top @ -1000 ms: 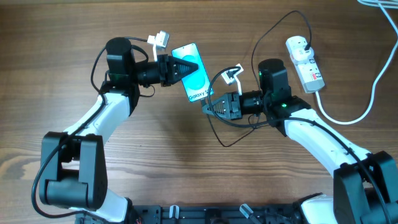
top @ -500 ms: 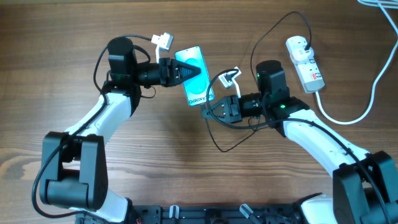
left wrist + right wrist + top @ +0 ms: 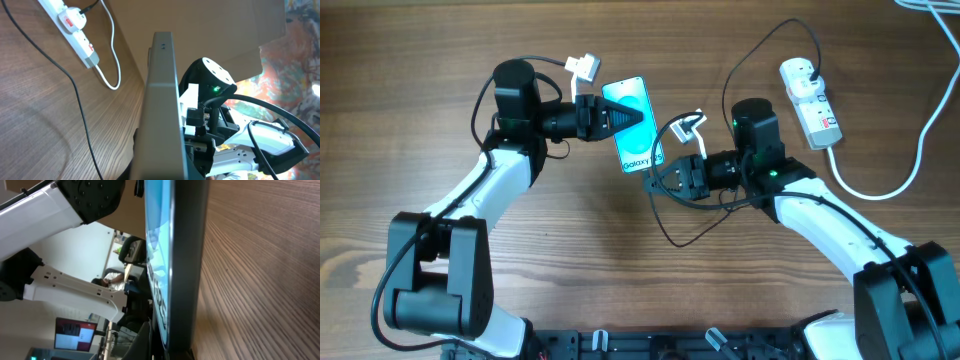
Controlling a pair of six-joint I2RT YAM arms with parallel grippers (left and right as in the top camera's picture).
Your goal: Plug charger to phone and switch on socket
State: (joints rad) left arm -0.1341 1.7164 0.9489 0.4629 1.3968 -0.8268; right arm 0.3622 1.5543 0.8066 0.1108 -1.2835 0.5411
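Note:
The phone (image 3: 636, 135), cyan screen up, is held above the table by my left gripper (image 3: 623, 118), which is shut on its upper half. In the left wrist view the phone (image 3: 162, 110) stands edge-on between the jaws. My right gripper (image 3: 657, 177) is shut on the connector end of the charger, right at the phone's lower end. The black charger cable (image 3: 672, 235) loops below it and runs up to a white plug (image 3: 800, 72) seated in the socket (image 3: 812, 104). In the right wrist view the phone's edge (image 3: 187, 265) fills the middle; the connector tip is hidden.
The socket's thick white cord (image 3: 910, 160) curves along the right side of the table to the top edge. The socket also shows in the left wrist view (image 3: 70, 27). Small white wrist cameras on the arms stick up near the phone.
The left gripper has lifted the phone slightly up. The right gripper has closed at the phone's lower end. Little motion in the last half second.

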